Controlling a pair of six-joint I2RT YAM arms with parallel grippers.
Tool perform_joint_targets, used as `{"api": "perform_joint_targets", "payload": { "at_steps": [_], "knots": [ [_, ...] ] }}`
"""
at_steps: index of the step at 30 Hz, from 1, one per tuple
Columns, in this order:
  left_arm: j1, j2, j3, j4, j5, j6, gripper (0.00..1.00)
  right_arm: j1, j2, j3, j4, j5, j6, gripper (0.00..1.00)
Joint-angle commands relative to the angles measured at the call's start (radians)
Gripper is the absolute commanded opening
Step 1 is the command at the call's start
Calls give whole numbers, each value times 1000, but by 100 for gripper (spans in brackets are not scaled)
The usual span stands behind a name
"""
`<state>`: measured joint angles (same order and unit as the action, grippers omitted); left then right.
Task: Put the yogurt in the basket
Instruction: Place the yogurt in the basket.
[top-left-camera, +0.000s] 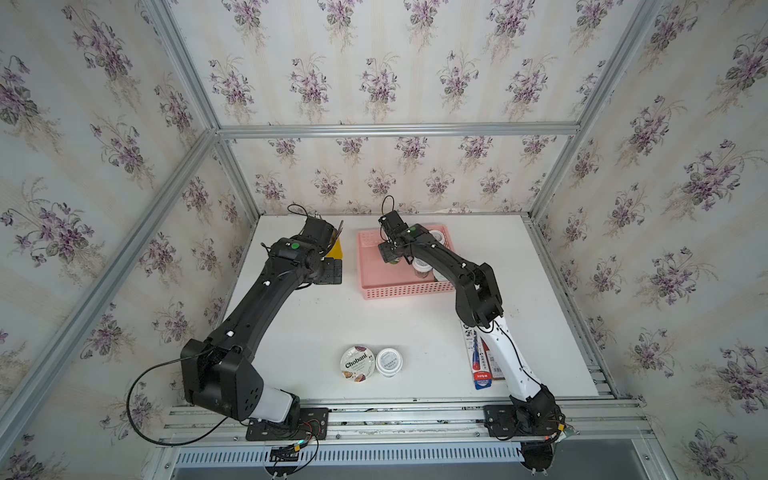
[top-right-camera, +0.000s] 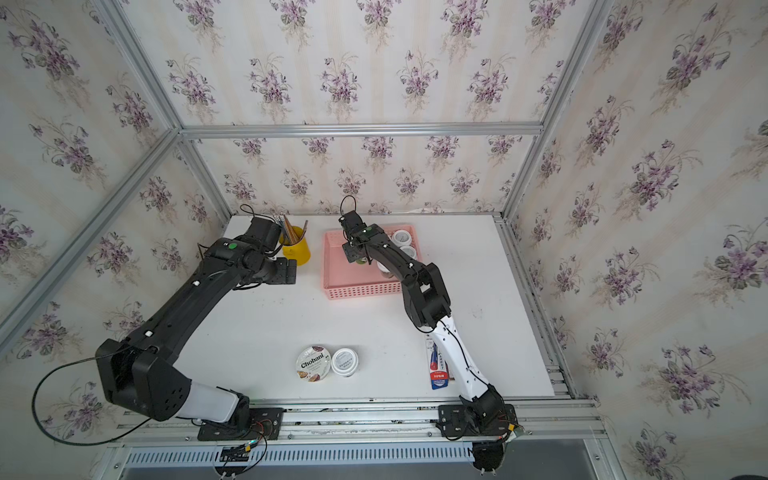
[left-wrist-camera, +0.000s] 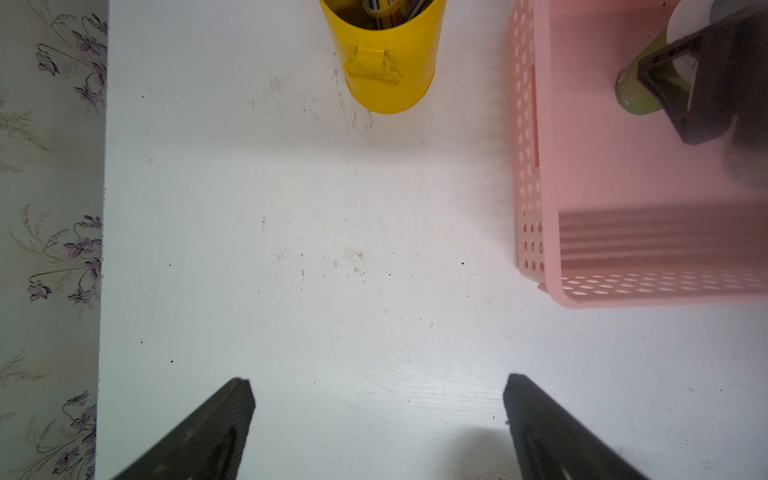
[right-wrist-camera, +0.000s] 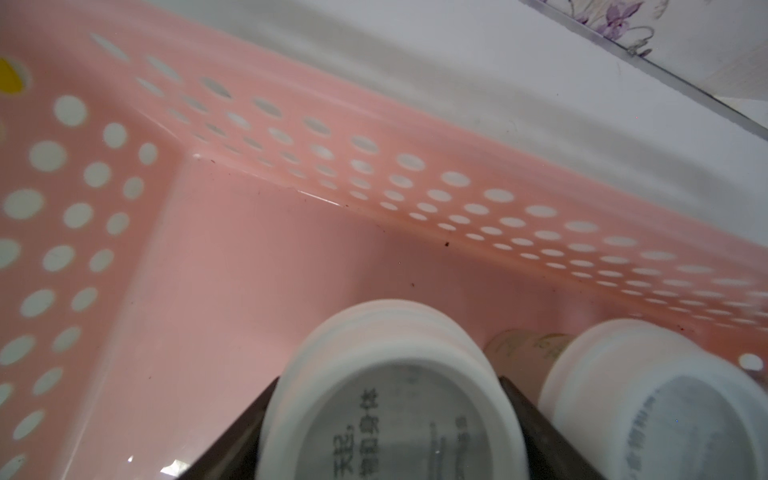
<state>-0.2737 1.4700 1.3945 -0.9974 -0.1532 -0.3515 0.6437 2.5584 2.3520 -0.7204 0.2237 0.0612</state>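
Yogurt cup (right-wrist-camera: 386, 399) sits clamped between the right fingers (right-wrist-camera: 232, 440) inside the pink basket (right-wrist-camera: 232, 257), beside another cup (right-wrist-camera: 648, 395). Left fingers (left-wrist-camera: 208, 432) hang spread and empty over the worktop (top-left-camera: 316, 316), where the Chobani cup (top-left-camera: 357, 363) and a white-lidded cup (top-left-camera: 388, 361) stand together.

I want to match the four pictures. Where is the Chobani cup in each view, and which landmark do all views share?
Top view: Chobani cup beside a white-lidded cup, near the table edge by the arm bases.
Top view: Chobani cup in the same place, well apart from the basket.
Left wrist: not in it.
Right wrist: not in it.
Shared landmark: the pink basket.
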Motion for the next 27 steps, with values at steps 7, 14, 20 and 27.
{"api": "perform_joint_targets", "payload": {
  "at_steps": [7,14,20,27],
  "knots": [
    [1,1,5,9,-13,-8,99,-1,-22,4,-8,-9,-1,81],
    [1,-3,4,10,-9,-9,99,1,-68,4,-7,-33,-3,86],
    [1,-8,4,11,-3,-9,99,5,-109,3,-20,-56,2,86],
    [0,-36,-10,20,24,-19,99,30,-256,-77,-49,-84,7,86]
  ]
}}
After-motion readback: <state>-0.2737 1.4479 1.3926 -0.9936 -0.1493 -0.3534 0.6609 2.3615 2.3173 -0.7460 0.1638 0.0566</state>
